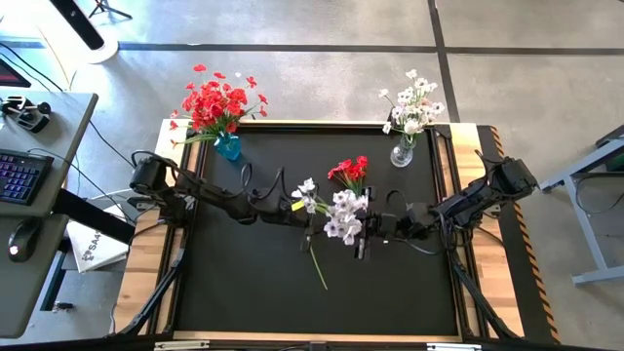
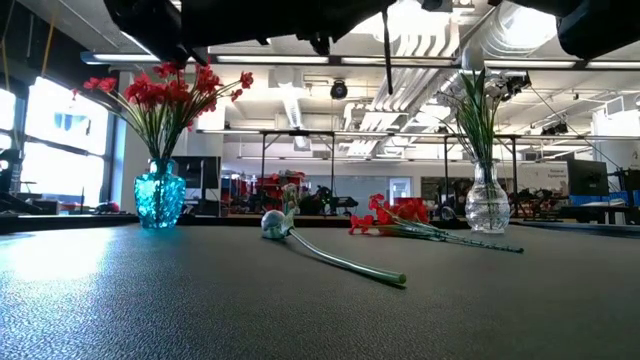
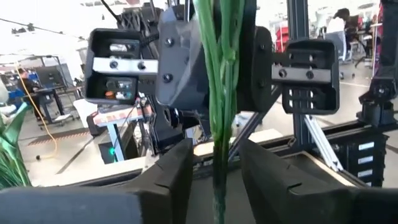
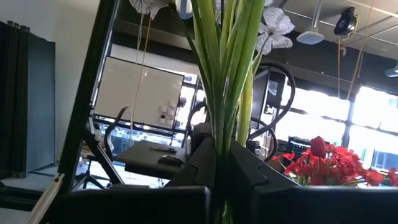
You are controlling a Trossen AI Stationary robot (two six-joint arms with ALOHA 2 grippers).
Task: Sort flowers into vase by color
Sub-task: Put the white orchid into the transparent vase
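Both arms meet mid-table, right gripper [image 1: 363, 237] clamping white flowers [image 1: 343, 213].

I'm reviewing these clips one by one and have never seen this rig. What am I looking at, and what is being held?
Two dark robot arms work over a black table. One picture looks straight down, one sits at table height, and two come from cameras on the arms' wrists.

At the back stand a blue vase of red flowers and a clear vase of white ones. Loose on the table lie a red bunch and one white flower.

At the centre, the right gripper is shut on a bunch of white flowers, held by the stems. The left gripper has its fingers on either side of those stems, with small gaps showing.
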